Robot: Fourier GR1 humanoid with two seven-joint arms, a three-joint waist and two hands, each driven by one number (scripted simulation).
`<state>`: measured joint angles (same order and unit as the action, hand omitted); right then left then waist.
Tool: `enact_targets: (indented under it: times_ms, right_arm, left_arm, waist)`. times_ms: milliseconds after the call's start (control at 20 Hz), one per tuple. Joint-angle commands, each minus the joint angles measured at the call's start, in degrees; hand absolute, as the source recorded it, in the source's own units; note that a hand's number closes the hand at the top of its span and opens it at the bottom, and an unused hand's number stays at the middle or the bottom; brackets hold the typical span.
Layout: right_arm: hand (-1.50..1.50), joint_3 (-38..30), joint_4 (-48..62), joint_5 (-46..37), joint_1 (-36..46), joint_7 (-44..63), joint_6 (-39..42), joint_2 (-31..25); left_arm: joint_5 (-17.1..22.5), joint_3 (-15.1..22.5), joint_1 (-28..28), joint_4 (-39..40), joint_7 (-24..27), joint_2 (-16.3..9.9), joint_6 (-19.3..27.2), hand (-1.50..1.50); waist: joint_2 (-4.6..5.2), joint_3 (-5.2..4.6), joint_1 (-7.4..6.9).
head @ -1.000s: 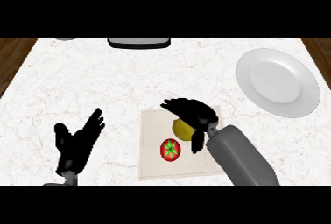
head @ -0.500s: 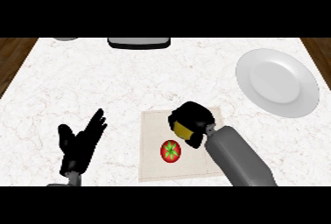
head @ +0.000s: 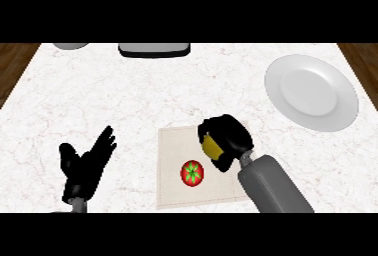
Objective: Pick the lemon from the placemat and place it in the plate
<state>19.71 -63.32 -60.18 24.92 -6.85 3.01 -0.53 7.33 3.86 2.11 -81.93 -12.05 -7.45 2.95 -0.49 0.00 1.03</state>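
The yellow lemon (head: 212,147) sits over the beige placemat (head: 173,145) in the lower middle of the head view. My right hand (head: 226,134) is curled round it from above and the right, hiding most of it. A white plate (head: 311,92) lies at the upper right, well apart from the hand. My left hand (head: 86,162) rests open at the lower left, fingers up, touching nothing.
A red tomato (head: 192,173) lies on the placemat just left of my right forearm (head: 270,186). A dark tray-like object (head: 153,49) and a grey bowl's edge (head: 71,45) sit at the counter's far edge. Wooden floor shows past the counter's left and right sides.
My right hand's fingers have closed over the lemon, which showed more plainly before. The left hand has shifted only slightly.
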Motion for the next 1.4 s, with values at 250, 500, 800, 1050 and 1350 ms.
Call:
enact_targets:
  times_ms: [250,500,800,1050,1350]
  right_arm:
    - [1.5,2.83,-22.7,-2.31,-15.62,20.04,-20.88,0.52]
    - [1.5,3.49,-35.83,-0.65,-22.87,25.79,-25.7,0.52]
    - [1.5,-2.31,-41.02,6.85,-28.25,23.47,-30.86,0.32]
    - [1.5,-15.73,-38.94,22.6,-20.55,18.05,-28.1,-5.05]
    - [1.5,-27.56,-15.11,25.91,-8.94,6.36,-36.79,-8.75]
  left_arm:
    - [-0.86,0.81,1.86,-2.39,-1.47,0.81,1.56,0.0]
    - [-0.23,-0.26,-0.58,-0.47,-0.18,0.32,0.16,0.0]
    - [-1.45,-0.29,-3.01,2.17,-0.2,1.45,1.18,0.0]
    - [0.31,-0.32,-0.46,-2.23,-3.42,0.21,-1.02,0.0]
    - [-1.2,1.13,-1.06,-2.06,-2.12,1.99,-0.38,0.0]
  waist:
    - [-0.35,0.01,0.67]
    - [0.08,-0.02,0.35]
    - [0.41,0.01,-0.32]
    - [0.45,0.04,-1.01]
    - [0.67,0.06,-1.65]
